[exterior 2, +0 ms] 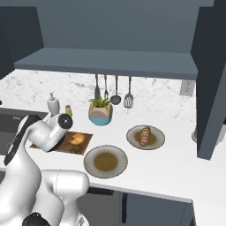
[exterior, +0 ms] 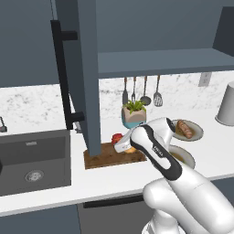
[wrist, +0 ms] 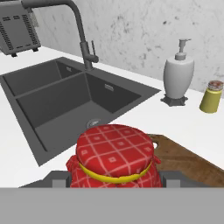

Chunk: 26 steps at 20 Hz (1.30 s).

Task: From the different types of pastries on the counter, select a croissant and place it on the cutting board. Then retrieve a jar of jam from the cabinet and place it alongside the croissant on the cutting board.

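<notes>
The jar of jam [wrist: 114, 158], red-checked top up, sits clamped between the fingers of the gripper [wrist: 114, 180], over the near end of the cutting board [wrist: 188, 161]. One croissant [exterior 2: 77, 138] lies on that board. Beyond are two tan plates [exterior 2: 105, 161], the farther holding one darker brown pastry [exterior 2: 145, 135]; the sink [wrist: 65, 98] lies on the other side.

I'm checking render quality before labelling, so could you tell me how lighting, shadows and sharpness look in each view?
Left base view: flat, even light, soft resolution, the open dark blue-grey cabinet door hiding part of the dark brown wooden cutting board. Right base view: faint shadows, no glare. Hand view: the red-checked jam jar is sharp.
</notes>
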Available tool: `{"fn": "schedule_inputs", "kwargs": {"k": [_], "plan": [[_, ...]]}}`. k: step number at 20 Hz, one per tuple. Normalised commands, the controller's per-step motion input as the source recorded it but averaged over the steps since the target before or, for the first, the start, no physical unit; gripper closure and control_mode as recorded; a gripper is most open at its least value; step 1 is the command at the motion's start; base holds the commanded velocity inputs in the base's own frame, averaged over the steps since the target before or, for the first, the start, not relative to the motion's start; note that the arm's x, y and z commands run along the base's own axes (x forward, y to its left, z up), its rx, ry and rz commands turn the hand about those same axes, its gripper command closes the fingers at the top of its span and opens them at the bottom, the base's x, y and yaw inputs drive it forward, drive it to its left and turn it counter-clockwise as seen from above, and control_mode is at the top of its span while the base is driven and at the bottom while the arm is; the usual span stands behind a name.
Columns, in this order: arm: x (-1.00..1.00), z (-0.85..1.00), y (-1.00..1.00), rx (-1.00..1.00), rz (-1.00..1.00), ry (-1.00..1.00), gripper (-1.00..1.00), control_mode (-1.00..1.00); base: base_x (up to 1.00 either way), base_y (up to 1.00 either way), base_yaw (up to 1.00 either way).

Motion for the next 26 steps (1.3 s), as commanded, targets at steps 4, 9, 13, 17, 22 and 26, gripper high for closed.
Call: {"fn": "schedule_inputs", "kwargs": {"k": [4,9,13,17,22,26], "plan": [[0.0,-0.92,-0.04,0.02,0.0,-0.15,1.0,-1.0,0.0,0.0,0.0],[0.0,-0.94,-0.06,0.06,0.0,-0.16,1.0,-1.0,0.0,0.0,0.0],[0.0,-0.83,-0.1,0.05,0.0,-0.08,1.0,-1.0,0.0,0.0,0.0],[-0.04,-0.64,-0.12,0.03,0.0,-0.01,1.0,-1.0,0.0,0.0,0.0],[0.0,-0.45,-0.15,0.02,0.0,0.0,1.0,-1.0,0.0,0.0,0.0],[0.0,-0.64,-0.09,0.08,0.0,0.0,1.0,-1.0,0.0,0.0,0.0]]}}
